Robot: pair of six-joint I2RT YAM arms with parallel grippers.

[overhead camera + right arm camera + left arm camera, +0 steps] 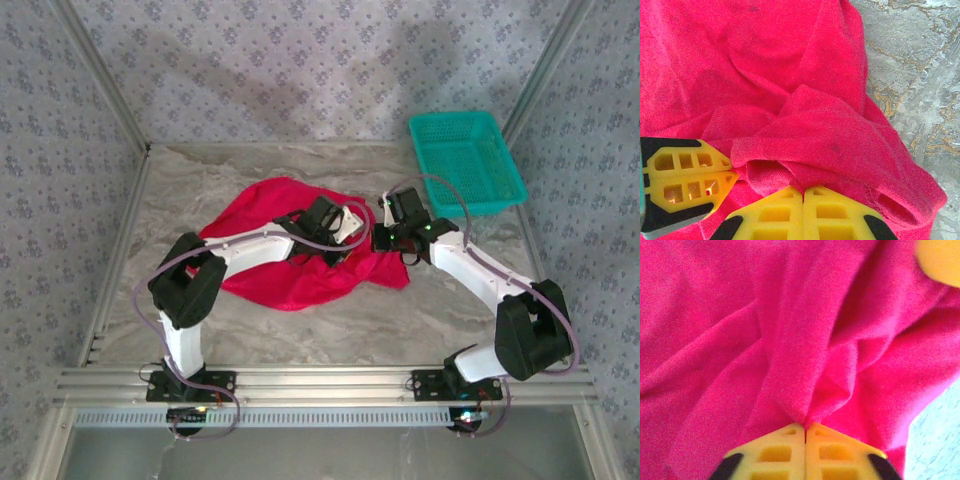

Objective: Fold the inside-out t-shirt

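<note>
The red t-shirt lies crumpled in a heap at the middle of the table. Both grippers meet at its right side. My left gripper is shut, and in the left wrist view its yellow jaws pinch a raised fold of the t-shirt. My right gripper is shut too, its jaws closed on a rolled edge of the t-shirt. The left gripper's yellow fingers sit close beside it, to its left in the right wrist view. No neck tag is in sight.
A teal mesh basket stands at the back right corner of the marbled table. Metal frame posts and patterned walls enclose the table on three sides. Bare tabletop lies just right of the cloth.
</note>
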